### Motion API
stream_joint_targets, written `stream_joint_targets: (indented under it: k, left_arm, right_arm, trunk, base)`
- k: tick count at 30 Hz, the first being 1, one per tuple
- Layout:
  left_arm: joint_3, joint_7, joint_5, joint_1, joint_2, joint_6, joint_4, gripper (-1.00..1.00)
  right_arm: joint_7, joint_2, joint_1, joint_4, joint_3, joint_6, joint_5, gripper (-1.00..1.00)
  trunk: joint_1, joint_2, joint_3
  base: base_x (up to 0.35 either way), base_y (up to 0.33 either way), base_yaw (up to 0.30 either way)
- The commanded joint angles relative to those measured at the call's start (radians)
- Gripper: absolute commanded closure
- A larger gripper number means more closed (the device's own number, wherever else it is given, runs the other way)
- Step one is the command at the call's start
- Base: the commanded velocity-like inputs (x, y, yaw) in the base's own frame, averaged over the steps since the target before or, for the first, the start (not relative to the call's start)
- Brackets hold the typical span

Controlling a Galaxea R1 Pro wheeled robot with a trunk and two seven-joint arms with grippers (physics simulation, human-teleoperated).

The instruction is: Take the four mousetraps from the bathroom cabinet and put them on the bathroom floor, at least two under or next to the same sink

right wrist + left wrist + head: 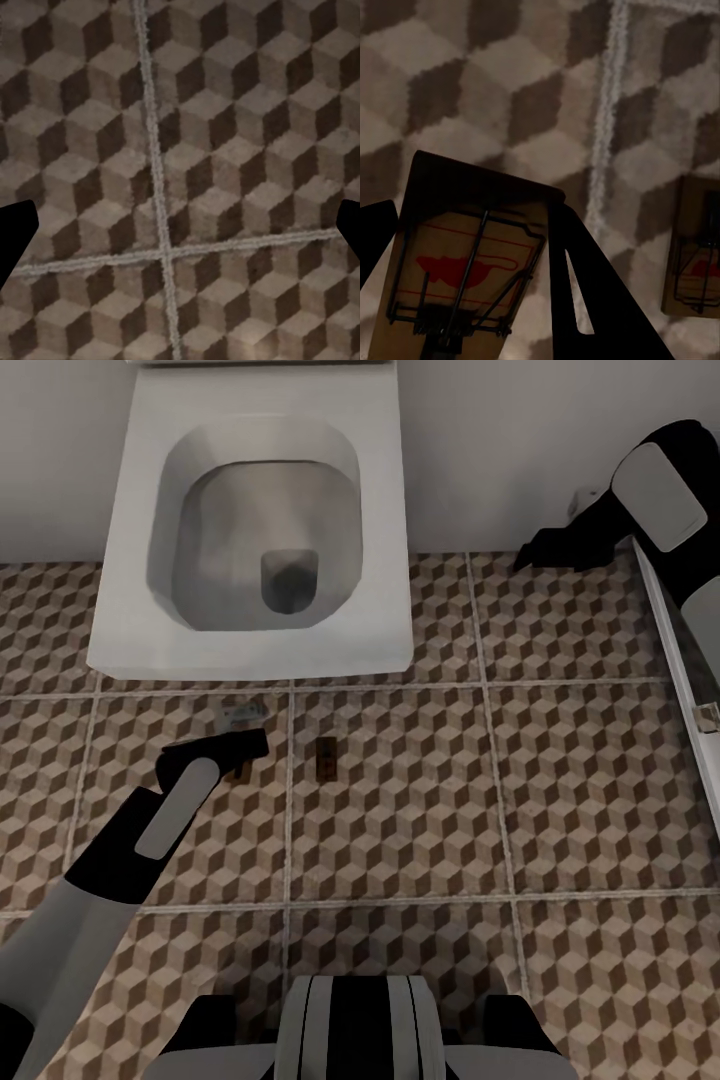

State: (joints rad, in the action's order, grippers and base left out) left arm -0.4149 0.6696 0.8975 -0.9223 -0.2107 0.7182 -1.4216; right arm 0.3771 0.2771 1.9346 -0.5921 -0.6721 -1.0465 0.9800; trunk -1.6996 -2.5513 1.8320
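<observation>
My left gripper (243, 752) hangs low over the cube-patterned bathroom floor (420, 810), shut on a tan mousetrap (465, 266) with a red print and dark wire. In the left wrist view its black fingers (585, 300) flank the board's long sides. Another mousetrap (325, 760) (697, 255) lies flat on the tiles just to the right of the held one. Both are a short way in front of the white toilet (120, 630). My right gripper (545, 550) (180, 232) is open and empty, up at the right near the wall, over bare tiles.
A small pale grey flat piece (245, 710) lies by the toilet's front edge; I cannot tell what it is. A white ledge (675, 650) runs along the right side. My own base (350, 1030) is at the bottom. Open tiles stretch centre and right.
</observation>
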Motion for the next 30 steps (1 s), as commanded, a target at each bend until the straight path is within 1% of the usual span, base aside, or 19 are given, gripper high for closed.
stream_joint_targets:
  k: [1, 12, 19, 30]
  left_arm:
    - [-0.002, 0.010, 0.009, -0.001, 0.000, 0.000, 0.000, 1.00]
    - [-0.002, 0.010, 0.011, -0.001, 0.006, -0.002, 0.012, 1.00]
    - [-0.002, 0.009, 0.008, 0.000, 0.015, -0.031, 0.022, 1.00]
    - [-0.002, 0.008, 0.010, -0.001, 0.017, -0.051, 0.024, 1.00]
  right_arm:
    - [0.008, 0.001, 0.001, -0.001, -0.007, -0.001, 0.011, -1.00]
    - [0.008, -0.001, 0.001, 0.001, -0.007, -0.001, 0.010, -1.00]
    - [0.008, -0.001, 0.001, 0.001, -0.007, -0.001, 0.010, -1.00]
    - [0.008, -0.003, 0.003, 0.001, -0.006, -0.001, 0.010, -1.00]
  trunk:
    - [0.000, 0.000, 0.001]
    - [-0.003, -0.002, 0.001]
    - [-0.005, -0.003, 0.001]
    - [-0.007, -0.004, 0.001]
  base:
    - [0.000, 0.000, 0.000]
    - [0.000, 0.000, 0.000]
    - [0.000, 0.000, 0.000]
    - [0.000, 0.000, 0.000]
